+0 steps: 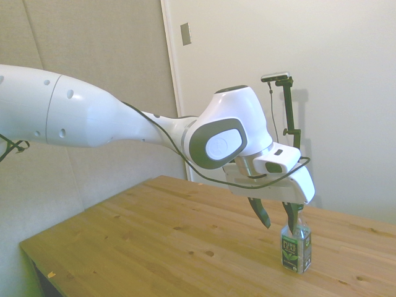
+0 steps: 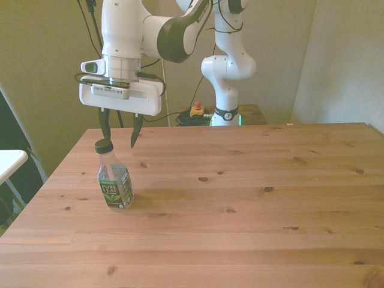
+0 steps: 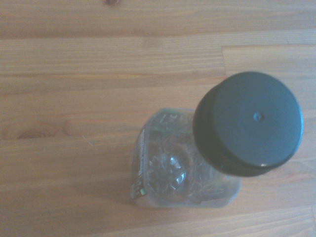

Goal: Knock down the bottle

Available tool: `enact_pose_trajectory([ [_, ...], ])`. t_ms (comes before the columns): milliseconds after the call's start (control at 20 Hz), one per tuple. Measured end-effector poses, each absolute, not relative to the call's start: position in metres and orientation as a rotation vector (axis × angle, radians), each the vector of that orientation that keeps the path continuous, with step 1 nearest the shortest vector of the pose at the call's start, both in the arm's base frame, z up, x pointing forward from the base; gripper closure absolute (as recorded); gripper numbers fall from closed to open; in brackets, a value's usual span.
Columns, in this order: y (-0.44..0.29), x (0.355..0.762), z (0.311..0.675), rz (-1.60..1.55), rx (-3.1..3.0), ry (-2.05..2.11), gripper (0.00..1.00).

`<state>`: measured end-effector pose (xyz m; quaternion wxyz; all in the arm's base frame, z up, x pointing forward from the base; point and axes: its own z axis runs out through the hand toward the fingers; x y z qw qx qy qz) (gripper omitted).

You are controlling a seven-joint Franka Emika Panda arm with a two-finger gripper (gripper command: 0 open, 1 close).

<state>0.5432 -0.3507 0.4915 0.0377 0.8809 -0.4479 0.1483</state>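
Observation:
The small clear bottle with its dark green cap and green label stands on the wooden table near the front view's left edge, leaning slightly toward that edge. My gripper hangs just above it, open. One finger sits just behind the cap, the other is off to the side in the air. In the side view the bottle is under the gripper, and a finger hides its cap. The wrist view looks straight down on the cap and the clear body.
The table's left edge runs close to the bottle in the front view. A white surface sits just beyond that edge. A red button and cables lie behind the far edge. Bare tabletop stretches away from the bottle.

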Motion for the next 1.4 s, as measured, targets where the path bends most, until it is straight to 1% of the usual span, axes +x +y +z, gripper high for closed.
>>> enact_pose_trajectory([
  [450, -0.365, 0.548, 0.497, 0.495, 2.68, -1.388, 1.0],
  [700, -0.365, 0.561, 0.5, 0.526, 2.677, -1.413, 1.0],
  [900, -0.357, 0.582, 0.508, 0.567, 2.65, -1.468, 1.0],
  [1050, -0.349, 0.605, 0.511, 0.598, 2.613, -1.53, 1.0],
  [1400, -0.354, 0.654, 0.491, 0.611, 2.539, -1.612, 1.0],
])
